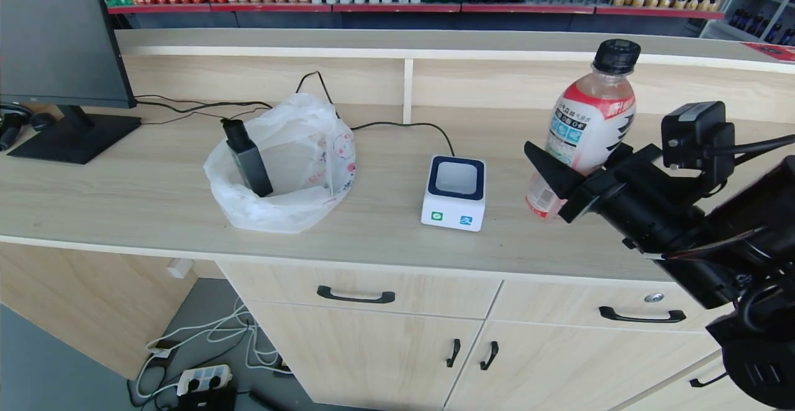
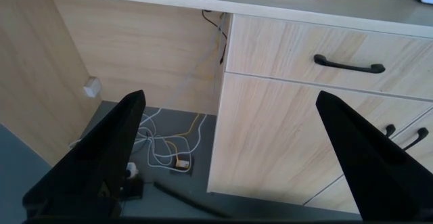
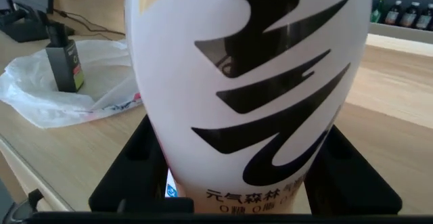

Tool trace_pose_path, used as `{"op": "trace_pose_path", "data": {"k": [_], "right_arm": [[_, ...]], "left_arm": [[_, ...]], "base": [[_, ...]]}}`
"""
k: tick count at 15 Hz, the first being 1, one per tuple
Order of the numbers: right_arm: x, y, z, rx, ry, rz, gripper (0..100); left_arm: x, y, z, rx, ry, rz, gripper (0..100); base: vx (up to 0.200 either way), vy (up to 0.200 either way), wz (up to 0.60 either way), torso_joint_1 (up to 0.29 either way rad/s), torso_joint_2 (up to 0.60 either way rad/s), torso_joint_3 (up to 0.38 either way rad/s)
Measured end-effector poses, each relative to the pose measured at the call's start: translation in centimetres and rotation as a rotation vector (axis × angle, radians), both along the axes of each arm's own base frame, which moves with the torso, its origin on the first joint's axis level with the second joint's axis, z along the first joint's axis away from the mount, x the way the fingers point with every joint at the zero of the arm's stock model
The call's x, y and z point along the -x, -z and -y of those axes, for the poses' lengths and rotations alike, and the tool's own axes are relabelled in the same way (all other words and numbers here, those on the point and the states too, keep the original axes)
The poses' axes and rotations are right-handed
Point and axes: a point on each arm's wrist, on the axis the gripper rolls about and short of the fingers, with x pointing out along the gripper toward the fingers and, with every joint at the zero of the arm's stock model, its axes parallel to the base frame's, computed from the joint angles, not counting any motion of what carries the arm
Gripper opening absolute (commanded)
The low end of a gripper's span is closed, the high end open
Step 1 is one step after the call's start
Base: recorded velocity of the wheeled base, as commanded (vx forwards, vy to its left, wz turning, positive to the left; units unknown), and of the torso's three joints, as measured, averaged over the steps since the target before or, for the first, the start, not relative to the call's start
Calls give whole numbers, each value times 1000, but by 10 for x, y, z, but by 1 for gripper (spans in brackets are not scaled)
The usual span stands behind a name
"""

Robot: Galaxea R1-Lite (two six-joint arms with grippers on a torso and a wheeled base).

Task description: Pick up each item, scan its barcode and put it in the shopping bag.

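Right gripper (image 1: 568,172) clamps the bottle (image 1: 589,119) right of the scanner (image 1: 455,192); shopping bag (image 1: 298,175) sits left of it, apart. Left gripper (image 2: 230,97) gapes below the counter (image 1: 372,249) edge.

Right arm entering at 4 o'clock, stretched toward 10 o'clock, right gripper (image 1: 568,172) clamped around the lower body of a bottle (image 1: 590,119), left gripper (image 2: 230,109) spread wide apart

Bottle: I am seeing the bottle (image 3: 250,95) up close, white with black stripes.
Right gripper: my right gripper (image 3: 243,156) is squeezing it, one black finger on each side.
Shopping bag: the shopping bag (image 3: 40,99) is lying on the counter (image 3: 392,116), farther off.
Dark box: the dark box (image 3: 64,65) is standing in the bag.
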Motion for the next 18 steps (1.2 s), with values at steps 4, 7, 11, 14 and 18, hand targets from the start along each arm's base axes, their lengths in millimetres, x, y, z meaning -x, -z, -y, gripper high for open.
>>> {"op": "trace_pose_path", "data": {"k": [4,7,11,14,18], "right_arm": [[-40,-20,-18,38,34,164,0],[-58,-13,-26,82,41,190,0],[-65,-13,-40,118,-15,242,0],[-66,-20,-63,100,-75,292,0],[-69,-17,-75,169,-205,359,0]], "left_arm": [[0,0,0,0,1,0,100],[0,0,0,0,0,0,100],[0,0,0,1,1,0,100],[0,0,0,0,0,1,100],[0,0,0,0,1,0,100]], "base": [[0,0,0,0,0,0],[0,0,0,0,0,0],[0,0,0,0,0,0],[0,0,0,0,0,0],[0,0,0,0,0,0]]}}
